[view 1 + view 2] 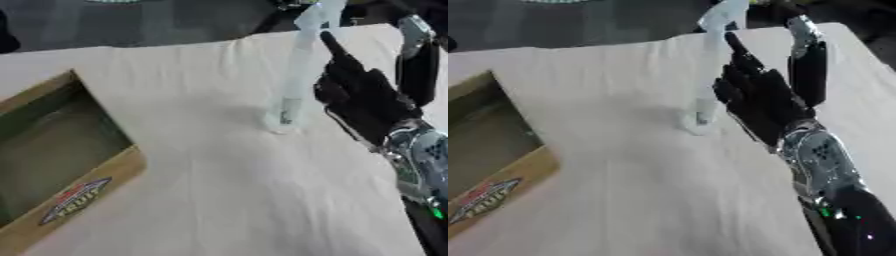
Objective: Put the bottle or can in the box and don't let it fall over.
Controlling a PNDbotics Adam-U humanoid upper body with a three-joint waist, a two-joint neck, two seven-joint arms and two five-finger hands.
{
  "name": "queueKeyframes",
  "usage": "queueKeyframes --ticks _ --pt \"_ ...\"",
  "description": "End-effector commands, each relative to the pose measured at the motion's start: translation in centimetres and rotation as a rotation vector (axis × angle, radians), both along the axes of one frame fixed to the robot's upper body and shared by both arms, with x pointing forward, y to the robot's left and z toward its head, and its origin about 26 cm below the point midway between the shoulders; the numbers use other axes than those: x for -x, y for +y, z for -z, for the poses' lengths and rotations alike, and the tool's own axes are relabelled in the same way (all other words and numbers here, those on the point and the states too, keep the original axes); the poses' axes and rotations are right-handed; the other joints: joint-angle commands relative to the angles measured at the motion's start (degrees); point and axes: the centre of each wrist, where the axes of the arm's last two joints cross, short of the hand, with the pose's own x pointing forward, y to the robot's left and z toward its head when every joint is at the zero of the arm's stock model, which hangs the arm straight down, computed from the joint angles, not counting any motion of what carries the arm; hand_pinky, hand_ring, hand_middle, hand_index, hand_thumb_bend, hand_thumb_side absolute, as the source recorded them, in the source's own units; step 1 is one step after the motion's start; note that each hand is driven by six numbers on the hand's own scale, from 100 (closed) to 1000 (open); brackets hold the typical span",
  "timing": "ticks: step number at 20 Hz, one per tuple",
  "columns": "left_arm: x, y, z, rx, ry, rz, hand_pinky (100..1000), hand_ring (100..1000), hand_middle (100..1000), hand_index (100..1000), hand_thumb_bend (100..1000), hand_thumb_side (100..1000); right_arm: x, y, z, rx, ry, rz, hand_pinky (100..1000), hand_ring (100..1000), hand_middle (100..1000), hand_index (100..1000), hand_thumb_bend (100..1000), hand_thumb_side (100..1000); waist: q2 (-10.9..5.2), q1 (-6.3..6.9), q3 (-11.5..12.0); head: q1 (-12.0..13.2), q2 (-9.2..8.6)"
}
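Clearly, a tall, slim, clear plastic bottle (296, 75) was seen standing upright on the cloth-covered desk (227, 200), right of centre and toward the far side. The black right hand (363, 100) was placed just beside it on the right, with one of its fingers (335, 47) stretched up along the bottle's upper part and the rest curled in. No closure round the bottle could be made out; whether the stretched finger was touching the plastic could not be told. The left hand was not seen in either view.

An open brown cardboard box with a printed label on its near wall (83, 197) was set well apart at the left edge of the desk.

Several risks were judged likely. The bottle was tall on a narrow base, so a sideways nudge near its top could tip it toward the box. If a hold were taken high up, swinging could be expected during the carry. The soft, creased cloth could also unsettle the base.
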Motion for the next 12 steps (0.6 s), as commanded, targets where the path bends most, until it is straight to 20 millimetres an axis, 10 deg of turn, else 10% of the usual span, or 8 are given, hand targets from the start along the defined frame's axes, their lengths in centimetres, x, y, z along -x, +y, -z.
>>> queueKeyframes --ticks 1,12 --pt "0.20 -0.07 -0.81 -0.011 -0.027 0.007 719 733 740 876 594 741 0.44 -0.57 -0.98 0.007 -0.047 0.005 100 156 185 1000 311 468 -0.62 -0.04 0.03 -0.05 -0.74" --pt "0.18 -0.08 -0.85 -0.011 -0.030 0.008 720 732 740 876 592 742 0.51 -1.52 -1.24 0.008 -0.046 0.062 100 157 185 1000 309 464 -0.55 0.27 -0.09 -0.05 -1.12"
